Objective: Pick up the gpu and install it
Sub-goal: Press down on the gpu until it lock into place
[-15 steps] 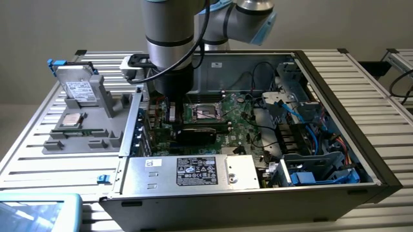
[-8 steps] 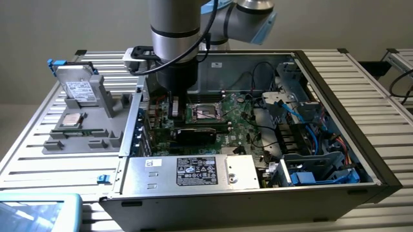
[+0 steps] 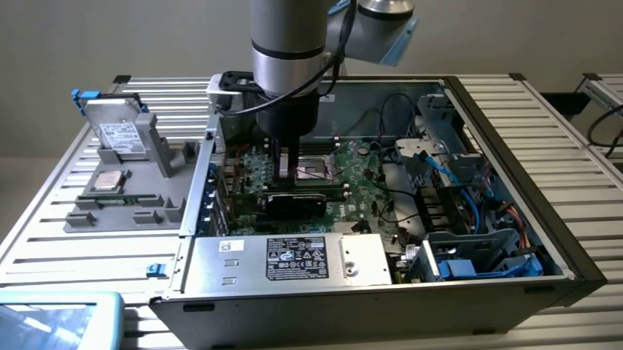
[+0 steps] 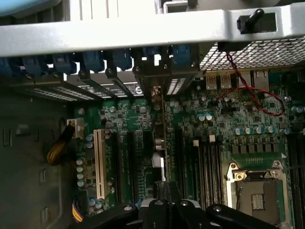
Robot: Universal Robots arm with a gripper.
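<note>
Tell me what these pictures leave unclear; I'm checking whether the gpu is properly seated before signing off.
- Exterior view: the top of the gpu is in view, but its slot contact is hidden.
- Wrist view: the gpu shows edge-on; the picture's edge cuts its near end, and its foot in the slot is too dark to judge.
- Exterior view: the power supply label is too small to read.

Green motherboard [image 3: 360, 182]; black gpu [image 3: 295, 202]; silver slatted desk [image 3: 545, 138]; blue cables [image 3: 486, 219]; red wire [image 4: 252, 95]; white slot [image 4: 100, 164].
</note>
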